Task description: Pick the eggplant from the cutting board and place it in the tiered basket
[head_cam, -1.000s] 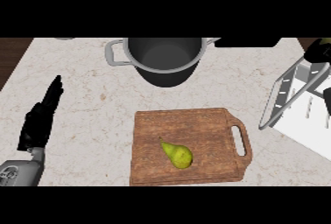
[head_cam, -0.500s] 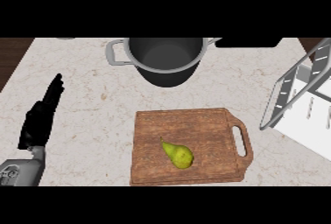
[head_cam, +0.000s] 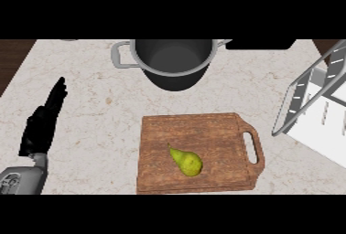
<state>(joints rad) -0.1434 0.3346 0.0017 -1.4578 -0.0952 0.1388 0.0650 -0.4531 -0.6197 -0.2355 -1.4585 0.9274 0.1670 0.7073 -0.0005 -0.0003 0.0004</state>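
Countertop layout, head view: a wooden cutting board (head_cam: 199,153) lies on the pale stone counter (head_cam: 101,96), its handle slot toward the right. One piece of produce (head_cam: 186,161) rests on the board, left of centre and toward the near edge. The task names an eggplant, but this item is yellow-green, pear-shaped, narrow at the stem end and rounded at the other, with the stem pointing up and to the left. It lies on its side, apart from every board edge, and nothing touches it.

Change over the last second: almost none. The left hand (head_cam: 46,123) has shifted only slightly at the left side of the counter, and the board, the produce and the pot (head_cam: 174,57) stay where they were. The left hand is black, with fingers straight and pointing away from the robot; it holds nothing and sits well apart from the board. The grey forearm (head_cam: 20,180) enters at the lower left corner. The right hand does not show.

Meaning for the task, as a judgement: the pick seems over. No hand is near the produce, and the right hand has already left the basket.

Destination: the tiered basket (head_cam: 307,98), a white wire frame with a flat white shelf, stands at the right edge, just beside the board's handle end. Only part of it shows. The dark pot with two side handles stands beyond the board, near the far edge of the counter.
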